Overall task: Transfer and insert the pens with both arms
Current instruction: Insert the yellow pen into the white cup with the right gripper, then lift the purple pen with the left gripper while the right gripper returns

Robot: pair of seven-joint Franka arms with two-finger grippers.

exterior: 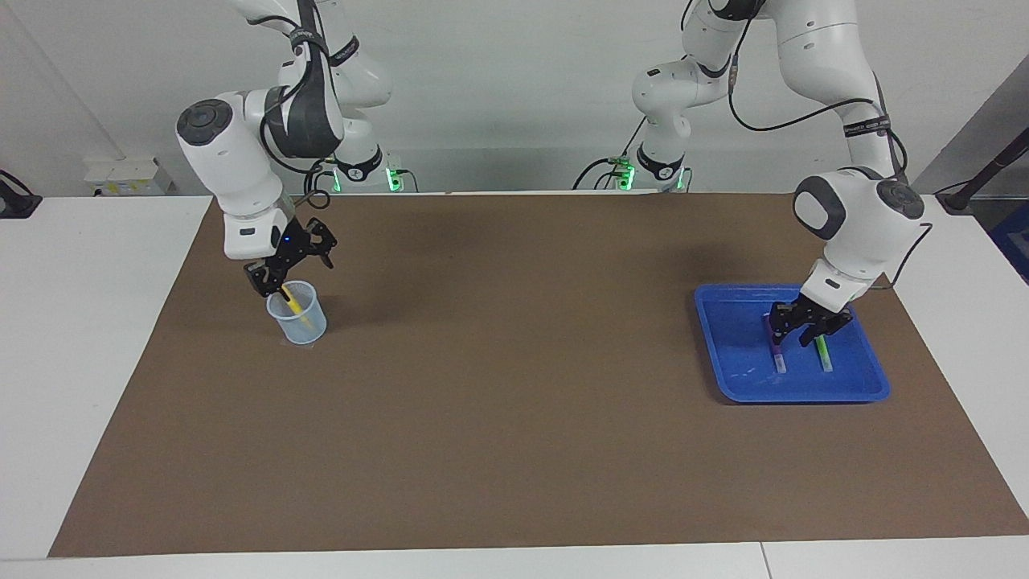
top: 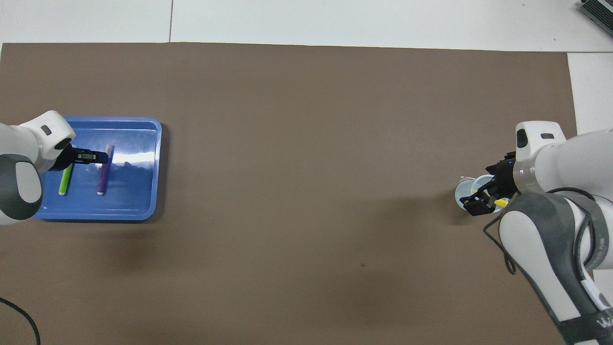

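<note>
Overhead, the blue tray [top: 143, 211] sits at nine o'clock on the brown mat [top: 306, 143], close to the mat's edge. The clear cup [top: 462, 194] stands at three o'clock, a little in from the mat's edge there. A wide stretch of mat lies open between them.

The left gripper [exterior: 792, 334] hangs low in the tray with its fingers spread, over the purple pen [exterior: 777, 358]. Whether it touches the pen cannot be told. The green pen [exterior: 825, 354] lies just beside, parallel.

The right gripper [exterior: 293, 265] is spread wide just above the cup's rim. The yellow pen [exterior: 295, 306] leans inside the cup.

White lettering on the right arm's dark band, at five o'clock overhead, is cut off and unreadable.
</note>
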